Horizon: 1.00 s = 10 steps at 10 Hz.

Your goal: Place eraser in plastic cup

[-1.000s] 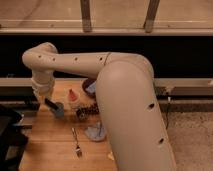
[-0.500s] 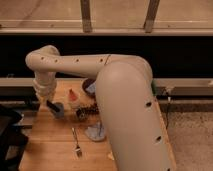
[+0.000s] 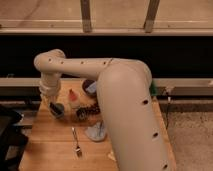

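Note:
My gripper [image 3: 52, 104] hangs from the beige arm over the left side of the wooden table [image 3: 50, 150]. It is right above the near-left rim of the small grey-blue plastic cup [image 3: 57, 111]. The eraser does not show; something dark sits at the cup's mouth under the gripper, but I cannot tell what it is. The big beige arm covers the right half of the table.
A fork [image 3: 76, 142] lies at the table's front middle. An orange-red object [image 3: 74, 97], a dark bowl [image 3: 85, 84] holding a blue-grey pad [image 3: 91, 88], a dark crumpled bag [image 3: 87, 111] and a pale grey object [image 3: 95, 132] lie right of the cup. A black chair [image 3: 10, 132] stands at the left.
The gripper has shifted a little right and down, closer onto the plastic cup. Nothing else has moved.

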{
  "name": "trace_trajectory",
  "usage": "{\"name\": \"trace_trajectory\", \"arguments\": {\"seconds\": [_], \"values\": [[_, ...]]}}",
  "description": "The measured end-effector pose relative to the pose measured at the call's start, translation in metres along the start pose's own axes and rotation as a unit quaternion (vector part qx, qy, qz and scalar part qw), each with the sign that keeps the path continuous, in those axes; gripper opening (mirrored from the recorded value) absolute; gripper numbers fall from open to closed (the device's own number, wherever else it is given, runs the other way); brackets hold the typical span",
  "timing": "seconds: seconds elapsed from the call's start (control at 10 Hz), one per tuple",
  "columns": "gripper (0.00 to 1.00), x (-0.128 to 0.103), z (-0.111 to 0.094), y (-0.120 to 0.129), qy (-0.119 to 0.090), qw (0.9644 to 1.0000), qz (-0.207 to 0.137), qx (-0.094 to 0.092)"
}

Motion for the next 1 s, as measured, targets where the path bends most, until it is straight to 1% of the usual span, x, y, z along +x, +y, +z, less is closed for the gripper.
{"name": "trace_trajectory", "arguments": {"seconds": [0.2, 0.3, 0.4, 1.0], "values": [[0.43, -0.0026, 0.0011, -0.0007, -0.006, 0.9999, -0.007, -0.009], [0.51, -0.0030, 0.0000, -0.0011, -0.011, 0.9998, -0.011, -0.011], [0.54, -0.0024, -0.0003, -0.0024, -0.011, 0.9998, -0.010, -0.011], [0.54, -0.0033, 0.0005, 0.0003, -0.010, 0.9998, -0.012, -0.012]]}}
